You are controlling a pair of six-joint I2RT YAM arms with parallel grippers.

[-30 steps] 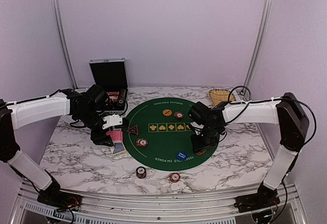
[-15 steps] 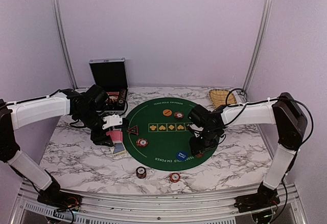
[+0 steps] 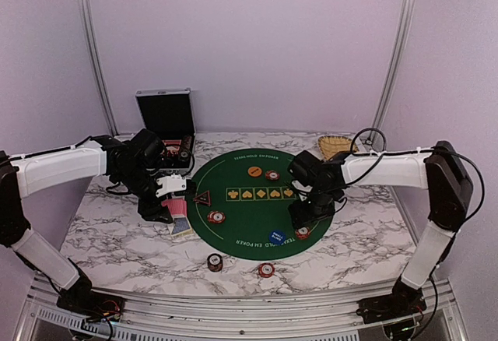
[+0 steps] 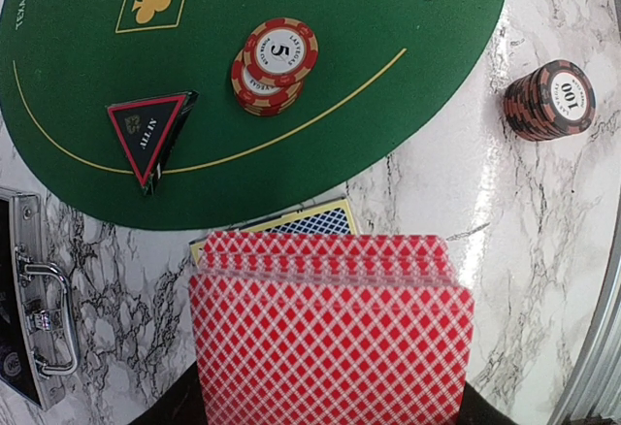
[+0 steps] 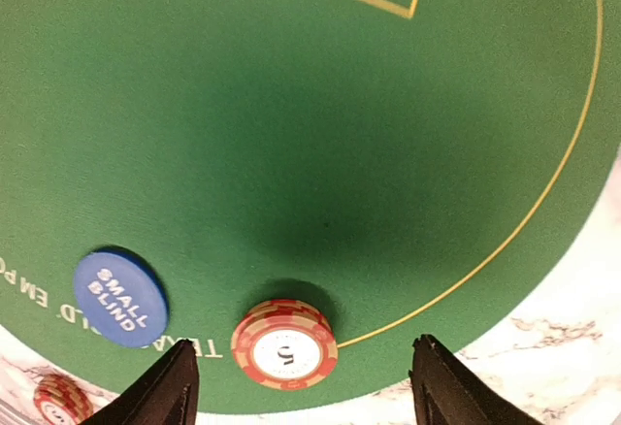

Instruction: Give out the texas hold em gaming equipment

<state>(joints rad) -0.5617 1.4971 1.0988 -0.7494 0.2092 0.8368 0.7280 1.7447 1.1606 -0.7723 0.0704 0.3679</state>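
Note:
My left gripper (image 3: 173,210) hovers over the marble beside the green mat (image 3: 249,209), shut on a fanned deck of red-backed playing cards (image 4: 330,338); its fingertips are hidden behind them. My right gripper (image 5: 301,386) stands open just above a red "5" chip stack (image 5: 284,344) on the mat's near right edge, a finger (image 5: 165,391) on either side and not touching it. The blue small-blind button (image 5: 118,296) lies to the stack's left. A dark triangular marker (image 4: 147,134) and another red chip stack (image 4: 277,61) sit on the mat's left. An orange button (image 3: 254,171) and chips (image 3: 271,175) lie at the far side.
A dark chip stack (image 3: 215,261) and a red one (image 3: 266,269) stand on the marble near the front edge. A blue-backed card box (image 4: 310,223) lies under the held deck. The black hinged case (image 3: 165,115) stands open at back left, the wicker basket (image 3: 336,146) at back right.
My right gripper has opened and drawn back a little from the red chip stack, which now rests on the mat. The left arm and its cards have not moved.

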